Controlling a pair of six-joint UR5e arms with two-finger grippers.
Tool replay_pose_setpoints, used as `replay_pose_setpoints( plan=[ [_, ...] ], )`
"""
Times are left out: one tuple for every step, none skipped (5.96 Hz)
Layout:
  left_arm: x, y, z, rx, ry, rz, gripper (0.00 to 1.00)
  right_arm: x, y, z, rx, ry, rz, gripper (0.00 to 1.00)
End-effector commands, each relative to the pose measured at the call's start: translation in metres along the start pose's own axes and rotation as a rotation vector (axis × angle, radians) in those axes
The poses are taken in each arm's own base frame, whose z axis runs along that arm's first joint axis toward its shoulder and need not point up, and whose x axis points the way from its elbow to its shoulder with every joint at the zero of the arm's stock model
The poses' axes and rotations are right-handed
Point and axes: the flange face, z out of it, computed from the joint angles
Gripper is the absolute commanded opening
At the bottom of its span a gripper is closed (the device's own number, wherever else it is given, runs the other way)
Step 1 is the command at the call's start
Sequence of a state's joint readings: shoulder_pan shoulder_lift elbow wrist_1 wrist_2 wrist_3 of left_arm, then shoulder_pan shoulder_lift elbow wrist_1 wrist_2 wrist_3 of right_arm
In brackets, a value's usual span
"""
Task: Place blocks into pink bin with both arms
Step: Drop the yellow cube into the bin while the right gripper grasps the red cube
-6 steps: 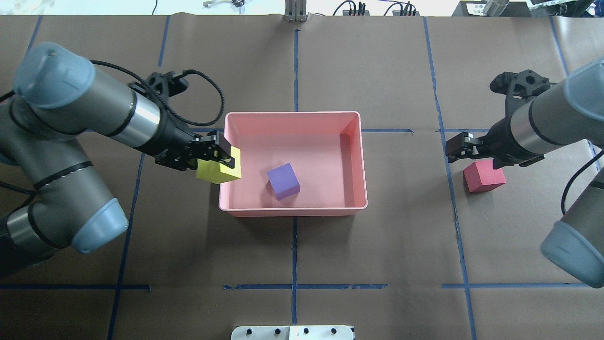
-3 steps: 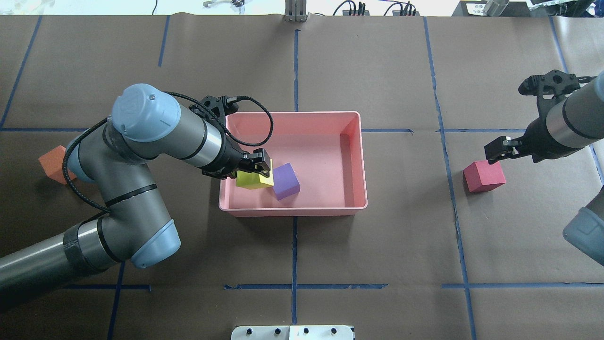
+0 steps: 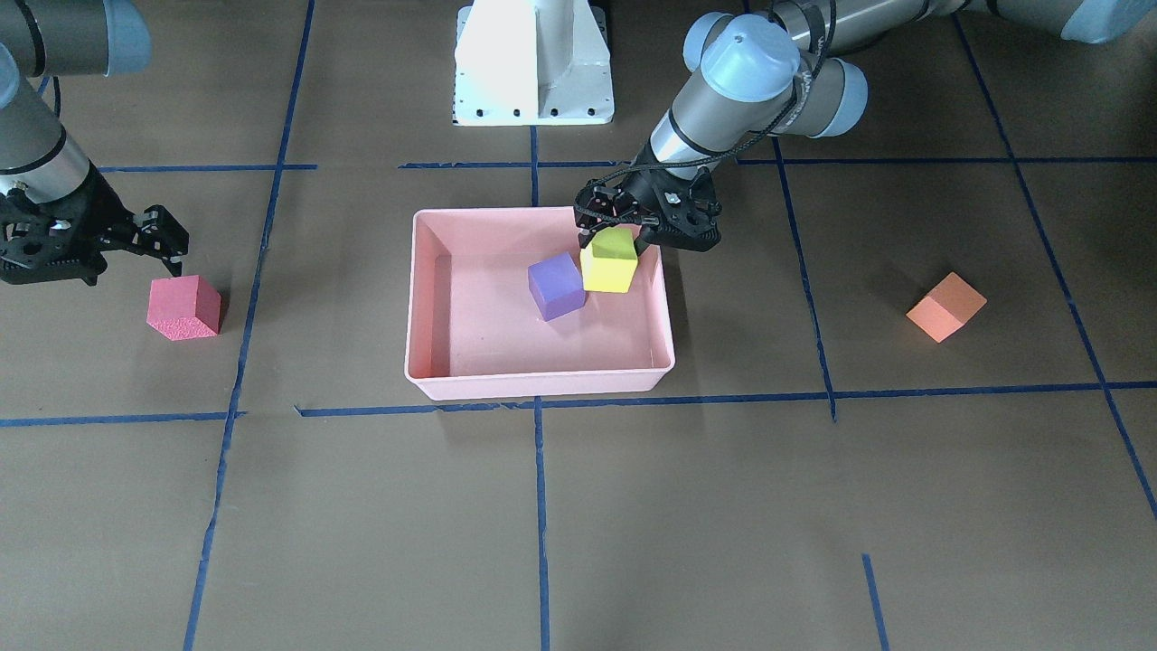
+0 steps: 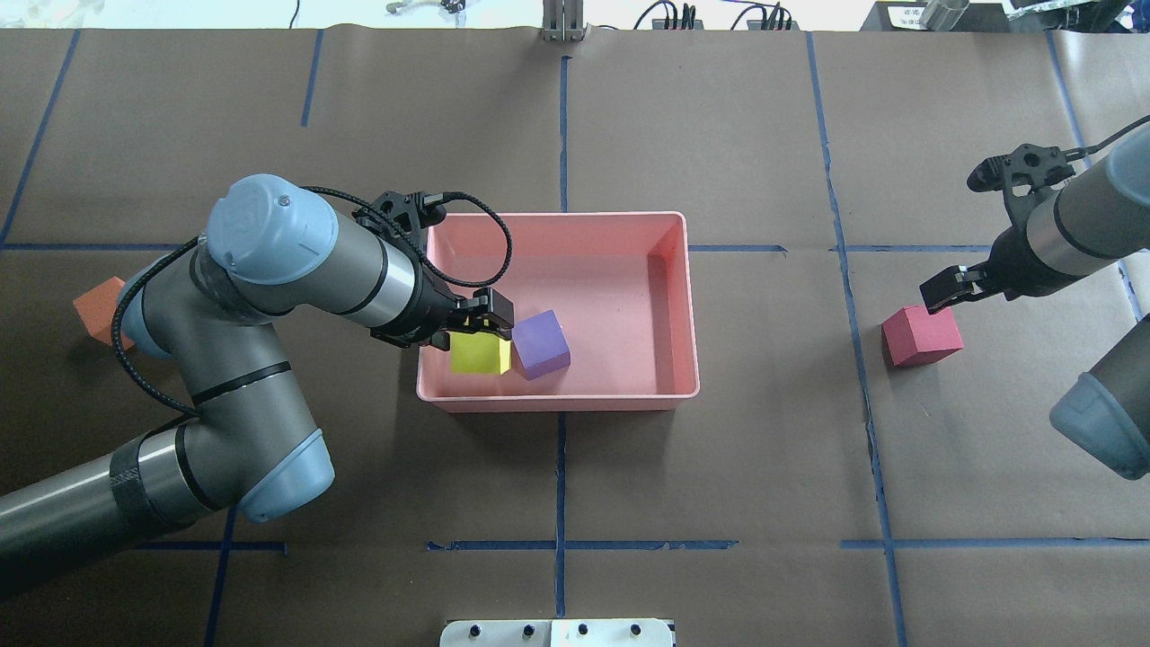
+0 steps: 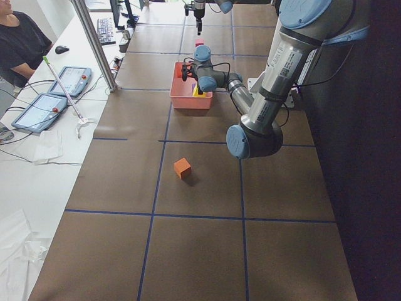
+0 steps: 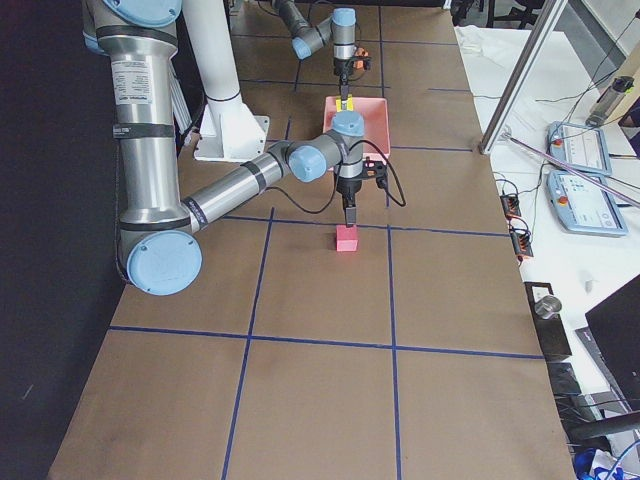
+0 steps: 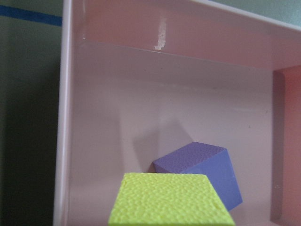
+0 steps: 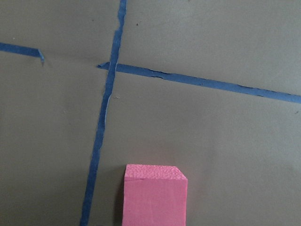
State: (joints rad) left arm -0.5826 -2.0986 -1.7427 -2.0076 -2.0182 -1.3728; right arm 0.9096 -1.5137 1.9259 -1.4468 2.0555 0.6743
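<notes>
Your left gripper [image 3: 616, 233] straddles the yellow block [image 3: 608, 265] high in the bin [image 3: 533, 384], likely for release; grip unclear. Right gripper [image 4: 952, 289] gapes over the red block [image 4: 921, 335] on the bench's right side.

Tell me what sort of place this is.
Most likely a robotics lab set up for recorded trials. The table is papered brown and gridded with blue tape, a left arm and a right arm work over it, and control tablets lie on a side bench near a person.
</notes>
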Motion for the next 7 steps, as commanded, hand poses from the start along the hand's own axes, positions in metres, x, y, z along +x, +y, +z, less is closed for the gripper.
replay_pose_setpoints(
  plan=[
    [0.006, 0.003, -0.010, 0.011, 0.018, 0.006, 1.00, 0.009, -0.007, 0.031, -0.025, -0.017, -0.002, 1.00],
    [0.006, 0.004, -0.010, 0.010, 0.018, 0.005, 1.00, 0.016, -0.011, 0.048, -0.012, -0.050, -0.013, 1.00],
    [0.007, 0.003, -0.012, 0.012, 0.020, 0.006, 1.00, 0.007, -0.016, 0.045, -0.006, -0.078, -0.005, 1.00],
    [0.008, 0.004, -0.014, 0.019, 0.025, 0.008, 1.00, 0.001, -0.015, 0.047, -0.014, -0.086, 0.006, 1.00],
    [0.012, 0.005, -0.023, 0.025, 0.040, 0.014, 1.00, -0.002, -0.010, 0.058, -0.034, -0.079, -0.002, 1.00],
    [0.010, 0.006, -0.035, 0.034, 0.053, 0.018, 1.00, 0.001, -0.007, 0.074, -0.061, -0.063, 0.005, 1.00],
    [0.011, 0.002, -0.062, 0.063, 0.084, 0.025, 1.00, -0.003, -0.002, 0.083, -0.078, -0.060, -0.003, 1.00]
  ],
)
